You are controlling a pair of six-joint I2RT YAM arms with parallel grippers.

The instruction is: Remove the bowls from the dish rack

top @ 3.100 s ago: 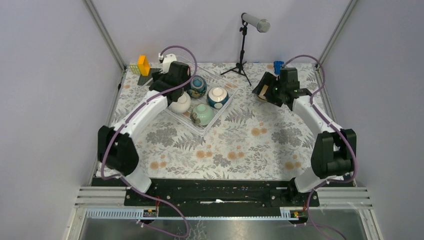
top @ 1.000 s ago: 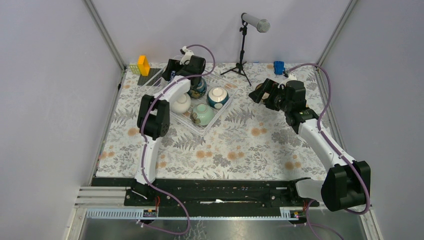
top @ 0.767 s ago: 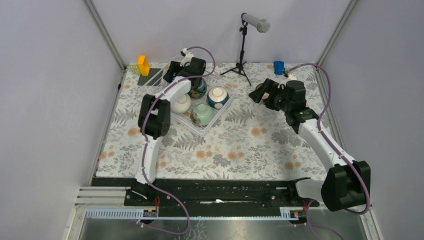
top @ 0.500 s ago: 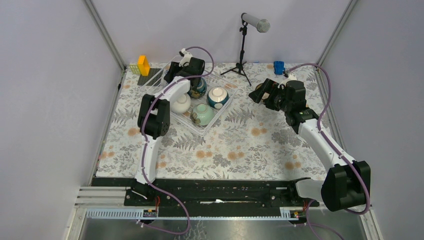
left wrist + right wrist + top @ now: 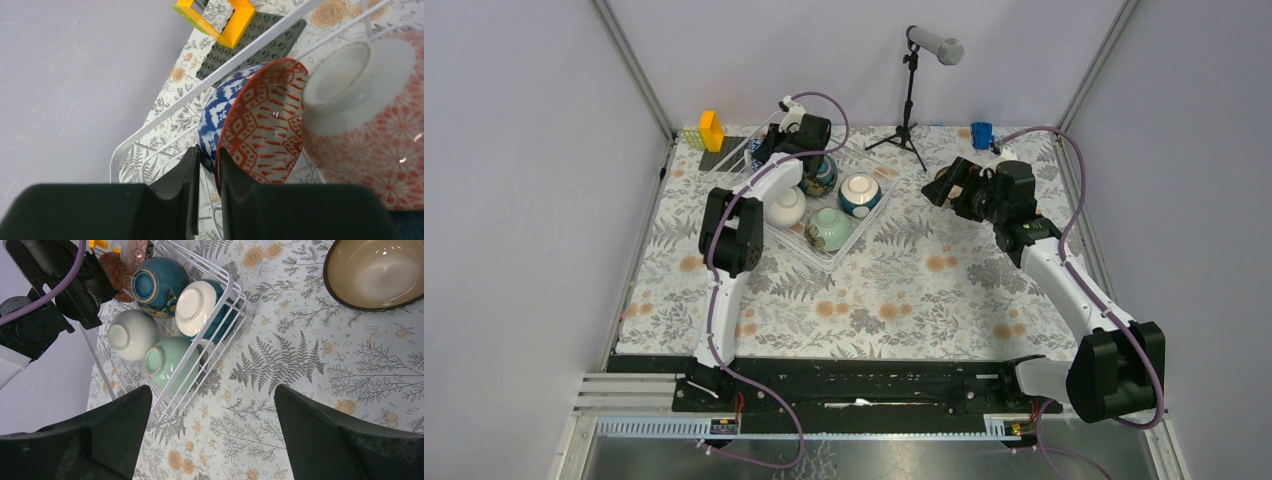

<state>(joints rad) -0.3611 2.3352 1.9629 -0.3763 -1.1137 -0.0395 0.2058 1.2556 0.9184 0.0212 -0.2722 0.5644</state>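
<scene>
Left wrist: red/blue bowl [image 5: 260, 125] rim w/in left end effector [image 5: 208, 154]

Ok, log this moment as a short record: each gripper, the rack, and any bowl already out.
left gripper: shut on the rim of the blue-and-red bowl, in the dish rack
right gripper: open, empty, above the tablecloth
also in rack: pink floral bowl, dark teal bowl, white bowl, pale green bowl, teal bowl with white foot
out of rack: brown bowl, upright on the tablecloth
</scene>
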